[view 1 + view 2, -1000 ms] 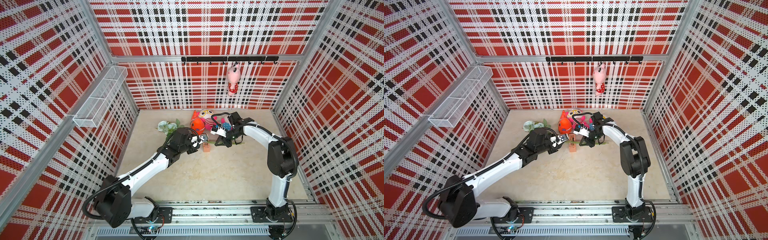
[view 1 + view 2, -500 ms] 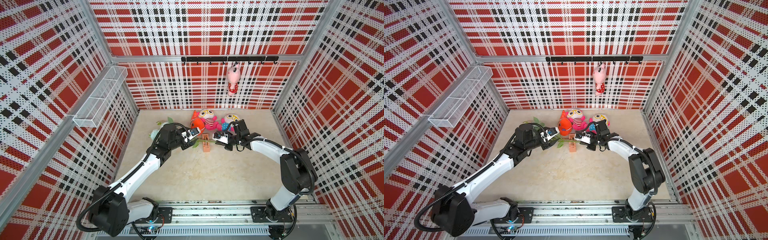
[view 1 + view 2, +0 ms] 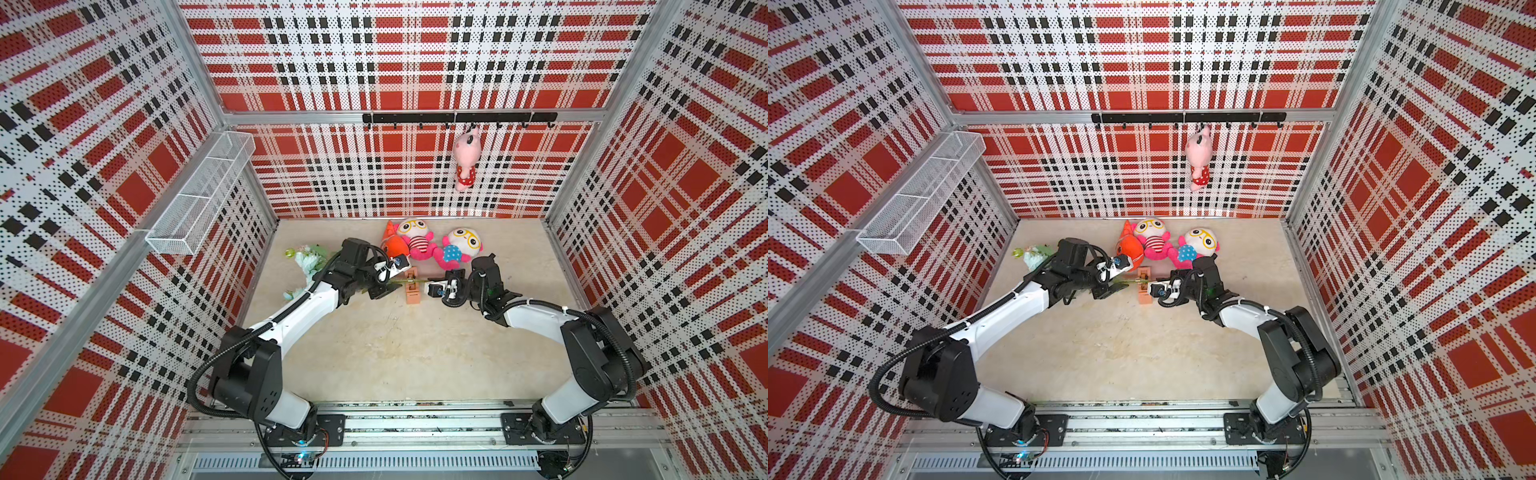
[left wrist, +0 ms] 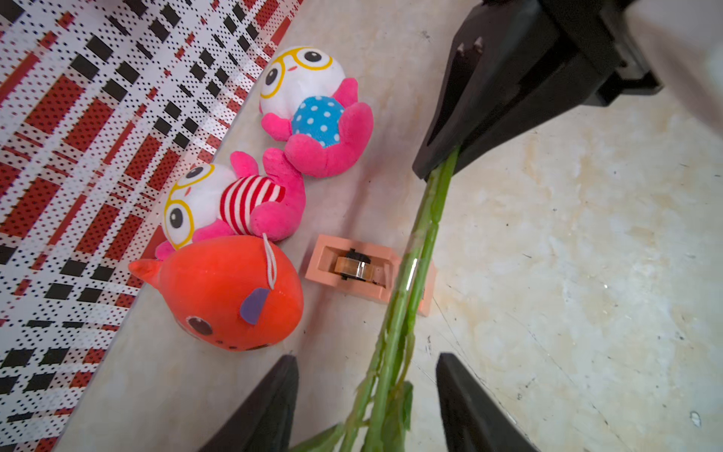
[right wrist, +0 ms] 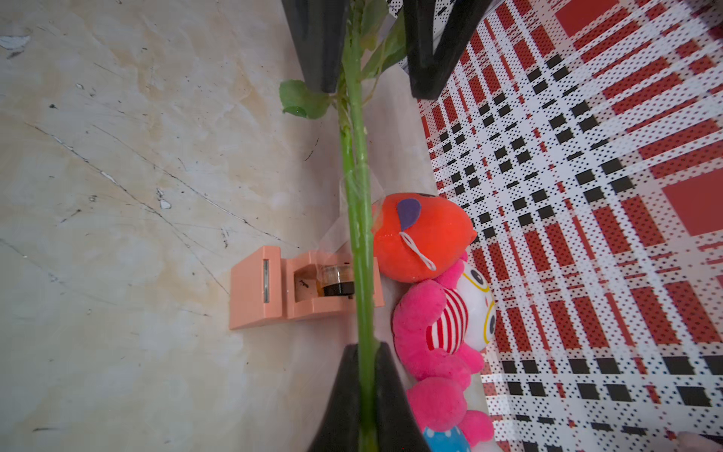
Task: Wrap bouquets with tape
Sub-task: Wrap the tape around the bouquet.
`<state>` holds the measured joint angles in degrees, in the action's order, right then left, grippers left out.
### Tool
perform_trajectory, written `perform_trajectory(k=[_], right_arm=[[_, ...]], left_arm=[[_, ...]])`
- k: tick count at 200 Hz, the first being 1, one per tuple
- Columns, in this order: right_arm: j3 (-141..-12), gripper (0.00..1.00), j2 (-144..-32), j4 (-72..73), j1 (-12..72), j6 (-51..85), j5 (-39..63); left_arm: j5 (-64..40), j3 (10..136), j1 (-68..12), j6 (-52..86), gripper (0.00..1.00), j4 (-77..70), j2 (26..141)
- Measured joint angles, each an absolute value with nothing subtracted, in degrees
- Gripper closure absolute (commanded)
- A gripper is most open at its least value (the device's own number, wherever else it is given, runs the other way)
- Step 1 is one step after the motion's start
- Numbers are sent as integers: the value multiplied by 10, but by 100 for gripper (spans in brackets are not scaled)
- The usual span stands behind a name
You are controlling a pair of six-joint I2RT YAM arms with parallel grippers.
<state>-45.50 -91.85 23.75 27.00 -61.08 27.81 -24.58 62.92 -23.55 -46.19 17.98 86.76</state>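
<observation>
- My right gripper (image 5: 365, 375) pinches the thin green stems of the bouquets (image 5: 358, 219), its black wedge-shaped fingers closed on them.
- My left gripper (image 4: 367, 395) stands apart around the same stems, not touching them.
- The stems, bound by a glossy clear strip, stretch above the tape (image 4: 354, 268), a blocky peach plastic dispenser.
- Just beside the tape lies a round orange plush fish (image 4: 231, 293).
- The pale blooms (image 3: 309, 259) lie well away from the tape.

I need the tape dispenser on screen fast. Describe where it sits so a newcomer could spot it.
Start at the back wall, where three plush toys lie on the tabletop. Just in front of the orange plush fish, between the two grippers, stands the tape dispenser, under the green stems. It is the only hard peach block, with a dark roll in its middle.
</observation>
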Motion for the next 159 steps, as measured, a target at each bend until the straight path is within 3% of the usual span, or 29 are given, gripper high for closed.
perform_trajectory(k=[52, 74, 135, 159], right_arm=[[-425, 100, -903, 298, 288, -662, 251], [-418, 100, -899, 316, 291, -680, 243], [-419, 100, -897, 315, 296, -718, 219], [-445, 98, -896, 261, 296, -704, 222]], left_arm=[[-265, 677, -226, -485, 42, 231, 928], [-269, 691, -224, -497, 53, 256, 947], [-298, 703, -218, -523, 100, 309, 961], [-296, 703, -218, -523, 100, 314, 961]])
